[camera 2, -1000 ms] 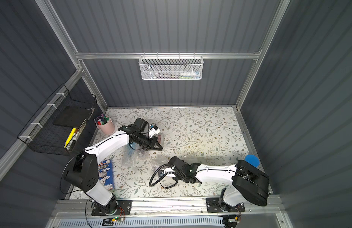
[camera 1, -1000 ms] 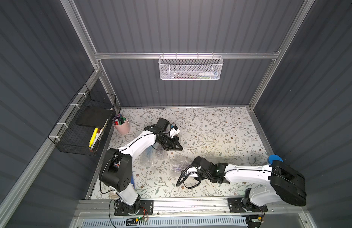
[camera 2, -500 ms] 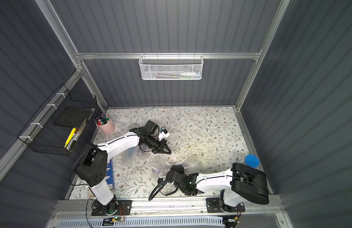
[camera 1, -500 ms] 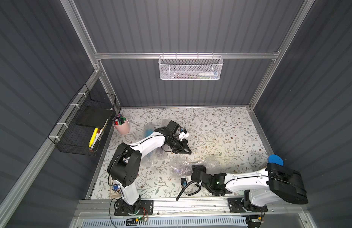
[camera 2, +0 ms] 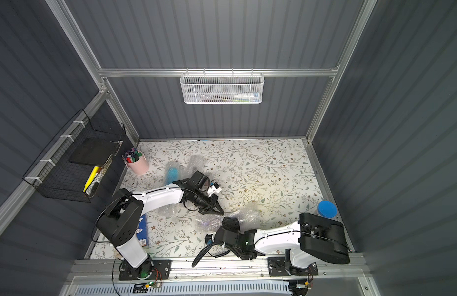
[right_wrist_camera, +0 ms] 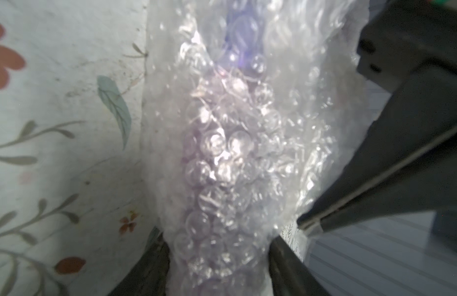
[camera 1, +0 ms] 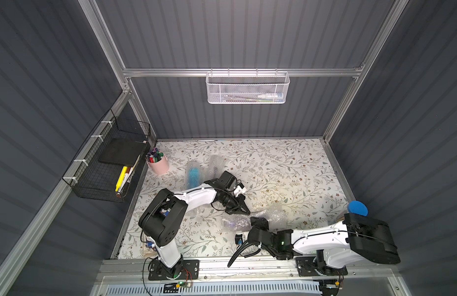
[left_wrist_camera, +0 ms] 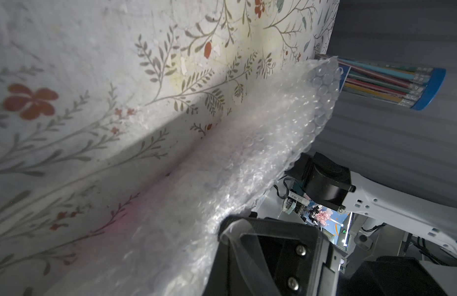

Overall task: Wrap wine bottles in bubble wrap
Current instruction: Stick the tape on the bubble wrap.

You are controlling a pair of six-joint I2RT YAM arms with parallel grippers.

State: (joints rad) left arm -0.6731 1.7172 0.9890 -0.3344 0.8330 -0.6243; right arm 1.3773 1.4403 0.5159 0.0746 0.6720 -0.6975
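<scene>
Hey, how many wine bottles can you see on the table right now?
2. A blue bottle, wrapped, lies near the pink cup. A purple bottle, wrapped, sits in the right gripper. The bubble wrap bundle beside the blue one may hide a third.

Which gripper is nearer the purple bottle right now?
Right. The right gripper has its fingers on either side of the purple bottle, pressed against its bubble wrap. The left gripper is shut on the wrap's loose edge, beside the bottle.

Left tool has swung across to the bubble wrap.
</scene>
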